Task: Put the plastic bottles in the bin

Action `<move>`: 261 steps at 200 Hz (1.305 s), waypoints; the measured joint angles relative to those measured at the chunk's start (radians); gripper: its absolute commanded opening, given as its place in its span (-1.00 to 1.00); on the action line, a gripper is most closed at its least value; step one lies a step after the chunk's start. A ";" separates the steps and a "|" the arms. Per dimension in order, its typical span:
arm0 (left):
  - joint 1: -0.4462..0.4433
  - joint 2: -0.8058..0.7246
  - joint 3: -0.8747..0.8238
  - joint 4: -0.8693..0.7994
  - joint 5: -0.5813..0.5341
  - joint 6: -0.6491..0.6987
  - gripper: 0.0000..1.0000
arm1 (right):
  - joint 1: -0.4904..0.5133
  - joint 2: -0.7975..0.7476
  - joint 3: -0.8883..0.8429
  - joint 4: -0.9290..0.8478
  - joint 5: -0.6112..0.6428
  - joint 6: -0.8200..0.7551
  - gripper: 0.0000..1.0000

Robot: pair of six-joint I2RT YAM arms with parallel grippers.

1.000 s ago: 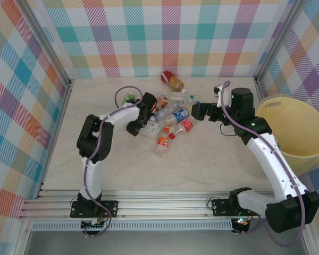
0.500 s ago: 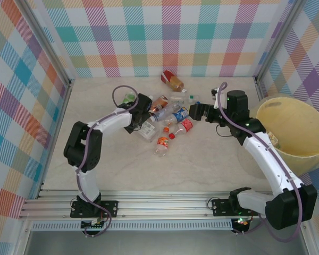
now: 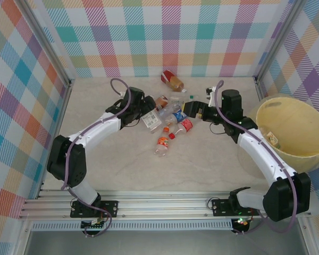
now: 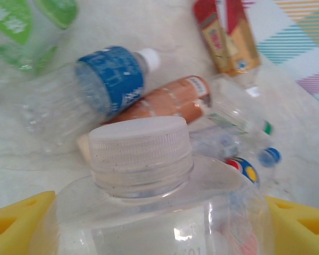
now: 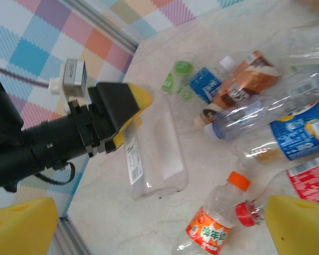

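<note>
Here, at the left of the overhead view, the left arm stretches from its base across the pale bench [image 3: 212, 170] to the left edge of the bottle heap. The left pincer [image 3: 145, 113] straddles a clear squarish bottle [image 3: 152, 121] held up off the bench. In the left wrist view this bottle's white cap [image 4: 141, 154] faces the lens, and the yellow fingertips [image 4: 21, 220] flank its shoulders, squeezing the plastic.

Beyond the cap lie a green-labelled bottle [image 4: 21, 21] and a blue-labelled bottle [image 4: 109, 79]. A brown-labelled bottle [image 4: 173, 101] touches the blue-labelled one, and a red-and-tan bottle [image 4: 223, 40] lies farther back, near the checked wall.

Moving right in the overhead view, an orange-labelled bottle [image 3: 162, 144] lies nearest the arm bases, just beside a red-labelled bottle [image 3: 184, 126]. Both rest flat on the bench.

The right pincer [image 3: 187, 110] hangs at the heap's right edge, released, its fingers spread wide with nothing between them. In the right wrist view its yellow fingertips [image 5: 21, 228] sit in the lower corners, with the heap lying beyond them.

At the far right, the pale-yellow bin [image 3: 297, 119] sits at the bench's edge with its mouth open, well apart from the heap.
</note>
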 measured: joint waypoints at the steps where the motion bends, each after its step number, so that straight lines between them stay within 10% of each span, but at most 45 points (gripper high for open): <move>1: 0.000 -0.001 0.000 0.002 0.004 0.002 0.38 | 0.002 0.002 0.000 0.002 -0.003 0.001 0.99; 129: -0.060 -0.009 0.057 0.111 0.229 0.049 0.37 | 0.146 0.246 0.010 0.121 -0.081 0.043 0.93; 261: -0.065 -0.011 0.061 0.152 0.263 0.046 0.57 | 0.224 0.295 0.012 0.302 0.043 0.074 -0.12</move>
